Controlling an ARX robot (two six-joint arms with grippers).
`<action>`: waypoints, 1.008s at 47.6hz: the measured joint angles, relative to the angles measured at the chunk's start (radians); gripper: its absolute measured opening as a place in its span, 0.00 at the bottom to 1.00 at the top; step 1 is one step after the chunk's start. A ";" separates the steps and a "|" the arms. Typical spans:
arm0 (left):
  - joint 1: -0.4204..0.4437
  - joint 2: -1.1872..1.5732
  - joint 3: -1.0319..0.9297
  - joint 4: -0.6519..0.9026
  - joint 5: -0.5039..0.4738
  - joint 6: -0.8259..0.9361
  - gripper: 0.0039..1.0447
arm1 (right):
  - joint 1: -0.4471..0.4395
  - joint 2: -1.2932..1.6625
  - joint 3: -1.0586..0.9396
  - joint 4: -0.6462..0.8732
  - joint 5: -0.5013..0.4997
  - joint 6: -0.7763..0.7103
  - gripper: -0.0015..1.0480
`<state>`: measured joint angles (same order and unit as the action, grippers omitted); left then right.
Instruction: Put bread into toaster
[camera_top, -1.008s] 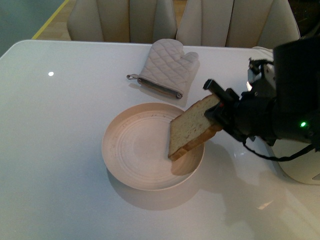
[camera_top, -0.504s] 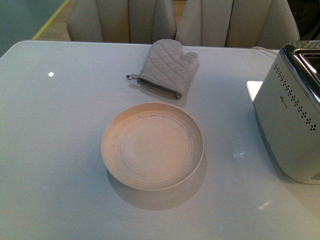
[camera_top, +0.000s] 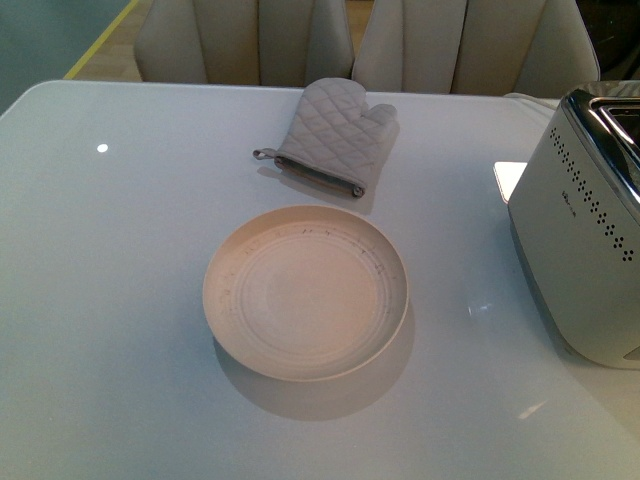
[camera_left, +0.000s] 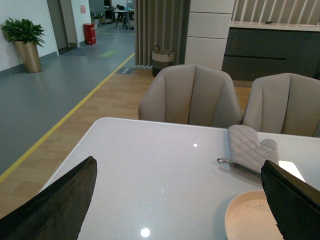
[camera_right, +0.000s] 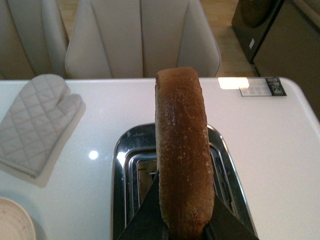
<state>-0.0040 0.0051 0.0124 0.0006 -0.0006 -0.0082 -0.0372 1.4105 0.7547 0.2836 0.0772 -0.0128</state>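
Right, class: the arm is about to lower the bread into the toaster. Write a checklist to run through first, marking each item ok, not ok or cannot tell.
1. Right gripper shut on the bread: ok.
2. Bread held on edge above the toaster: ok.
3. Bread lined up with a slot: cannot tell, the bread partly hides the top.
4. Nothing in the way inside the toaster: cannot tell.
5. Oven mitt lying apart from the toaster: ok.
6. Left gripper open, holding nothing: ok.
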 joint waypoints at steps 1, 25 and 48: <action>0.000 0.000 0.000 0.000 0.000 0.000 0.94 | 0.000 0.005 -0.002 -0.002 -0.005 0.003 0.04; 0.000 0.000 0.000 0.000 0.000 0.000 0.94 | -0.016 0.035 -0.011 -0.091 -0.033 0.050 0.04; 0.000 0.000 0.000 0.000 0.000 0.000 0.94 | -0.012 0.134 0.024 -0.173 -0.030 0.038 0.04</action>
<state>-0.0040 0.0051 0.0124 0.0006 -0.0002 -0.0082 -0.0494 1.5448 0.7784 0.1108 0.0471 0.0254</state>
